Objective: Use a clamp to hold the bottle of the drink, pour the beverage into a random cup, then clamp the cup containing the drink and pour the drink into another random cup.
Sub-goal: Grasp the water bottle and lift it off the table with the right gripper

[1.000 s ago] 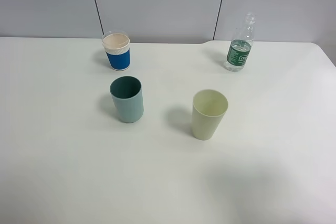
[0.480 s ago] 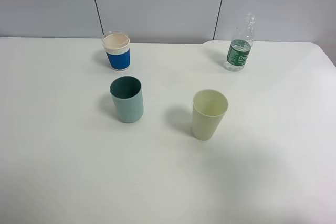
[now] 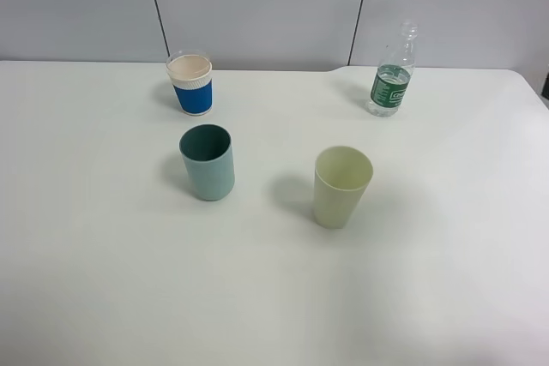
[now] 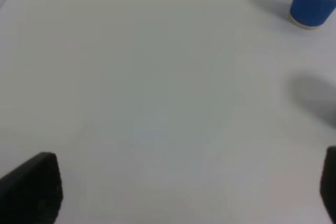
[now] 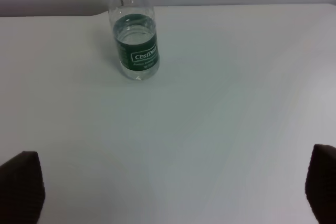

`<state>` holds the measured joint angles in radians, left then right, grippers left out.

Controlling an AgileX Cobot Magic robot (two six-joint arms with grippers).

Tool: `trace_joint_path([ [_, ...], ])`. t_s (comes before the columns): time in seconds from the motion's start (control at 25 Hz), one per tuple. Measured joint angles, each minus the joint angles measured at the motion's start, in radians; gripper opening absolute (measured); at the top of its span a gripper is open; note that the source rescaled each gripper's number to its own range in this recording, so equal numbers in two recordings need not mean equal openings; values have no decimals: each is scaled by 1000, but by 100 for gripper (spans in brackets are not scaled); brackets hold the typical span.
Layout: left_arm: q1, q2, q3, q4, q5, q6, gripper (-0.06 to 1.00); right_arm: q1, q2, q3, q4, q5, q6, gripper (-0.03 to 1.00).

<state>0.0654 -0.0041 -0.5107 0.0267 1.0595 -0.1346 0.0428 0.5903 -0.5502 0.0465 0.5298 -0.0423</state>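
Three cups stand upright on the counter (image 3: pixel 94 280): a blue cup (image 3: pixel 192 85), a teal cup (image 3: pixel 207 163), a cream cup (image 3: pixel 342 187). The bottle (image 3: pixel 392 76) waits at the upper right, untouched. We see both pairs of jaws spread wide, the right pair facing the bottle for grasping.

Place: a plain lab or office test room, by its look
Table: broad, white table (image 3: pixel 103 280), rounded far corner
Wall: flat grey panels (image 3: pixel 257 6) joined by dark seams (image 3: pixel 157 6)
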Motion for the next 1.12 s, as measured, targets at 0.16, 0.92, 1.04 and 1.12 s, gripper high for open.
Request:
trace_joint_path([
  [0.16,0,0,0,0,0,0,100,0,152,0,-2,-121,-1,100],
  [0.92,0,0,0,0,0,0,100,0,798,-1,-47,-663,-8,100],
  [1.04,0,0,0,0,0,0,100,0,885,-2,-47,-747,-9,100],
  [1.12,0,0,0,0,0,0,100,0,935,-2,-47,-792,-15,100],
])
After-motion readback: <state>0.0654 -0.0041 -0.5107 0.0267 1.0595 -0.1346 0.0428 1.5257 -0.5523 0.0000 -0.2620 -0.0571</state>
